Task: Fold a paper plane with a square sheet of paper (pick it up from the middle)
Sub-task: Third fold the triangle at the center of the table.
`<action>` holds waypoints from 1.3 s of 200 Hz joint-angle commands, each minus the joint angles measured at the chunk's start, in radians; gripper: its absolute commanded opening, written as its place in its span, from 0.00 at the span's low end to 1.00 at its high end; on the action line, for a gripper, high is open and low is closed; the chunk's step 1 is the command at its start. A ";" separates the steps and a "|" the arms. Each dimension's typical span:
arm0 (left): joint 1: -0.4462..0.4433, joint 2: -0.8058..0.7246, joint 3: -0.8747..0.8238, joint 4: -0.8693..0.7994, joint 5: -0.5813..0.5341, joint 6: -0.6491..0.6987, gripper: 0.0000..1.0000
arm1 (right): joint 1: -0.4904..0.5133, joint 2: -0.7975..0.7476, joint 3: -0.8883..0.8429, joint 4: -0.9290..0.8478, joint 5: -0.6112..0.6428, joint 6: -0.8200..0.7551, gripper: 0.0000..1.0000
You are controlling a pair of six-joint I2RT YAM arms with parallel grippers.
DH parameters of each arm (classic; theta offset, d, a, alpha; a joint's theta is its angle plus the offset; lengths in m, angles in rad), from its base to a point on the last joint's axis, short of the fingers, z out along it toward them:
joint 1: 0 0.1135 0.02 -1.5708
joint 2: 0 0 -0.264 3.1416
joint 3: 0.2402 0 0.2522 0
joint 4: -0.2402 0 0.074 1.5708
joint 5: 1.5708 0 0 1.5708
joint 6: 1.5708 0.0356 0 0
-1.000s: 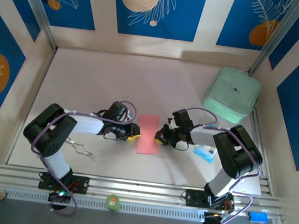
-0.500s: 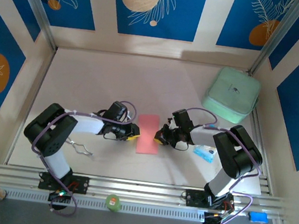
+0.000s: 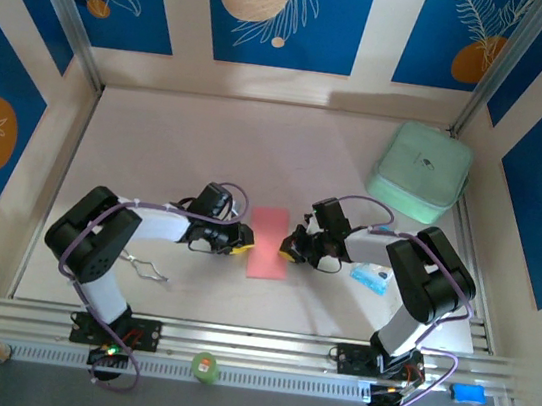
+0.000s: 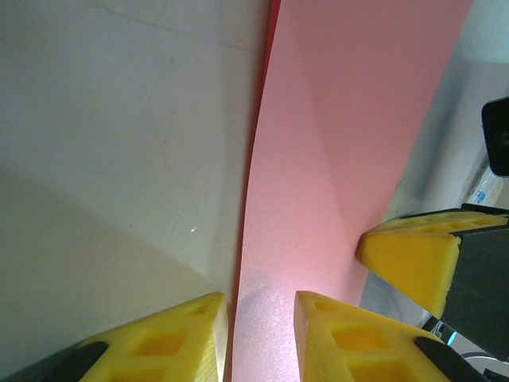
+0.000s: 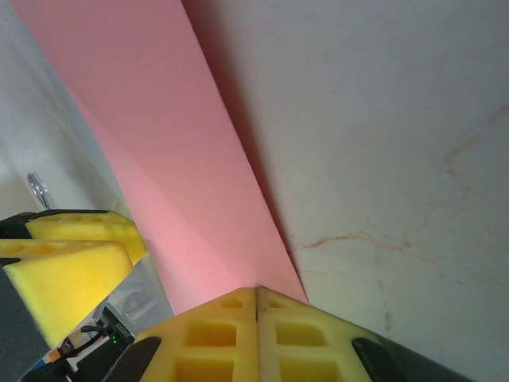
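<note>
1 pink sheet [image 3: 269, 243]; left hand [image 4: 261, 306] parted astride its edge (right hand [image 5: 256, 296] clenched at opposite edge).

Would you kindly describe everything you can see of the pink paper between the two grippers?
The paper is thin, matte and pink-red, and lies on the table between the arms. From above it looks like a tall rectangle, not a square. A faint crease and a darker strip along one long edge suggest folding. The left gripper, fingers slightly apart, straddles that edge. The right gripper, shut, meets the opposite edge; whether it pinches the paper is unclear.
</note>
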 commanded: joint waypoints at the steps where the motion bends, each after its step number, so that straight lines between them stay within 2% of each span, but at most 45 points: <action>1: -0.032 0.039 0.022 -0.001 0.033 0.011 0.29 | 0.004 0.032 -0.037 -0.057 0.051 0.018 0.01; 187: -0.032 0.025 0.021 -0.002 0.027 0.017 0.26 | 0.002 0.034 -0.040 -0.055 0.048 0.022 0.01; 260: -0.033 -0.035 0.006 -0.024 -0.043 0.033 0.35 | 0.001 0.024 -0.047 -0.053 0.048 0.024 0.01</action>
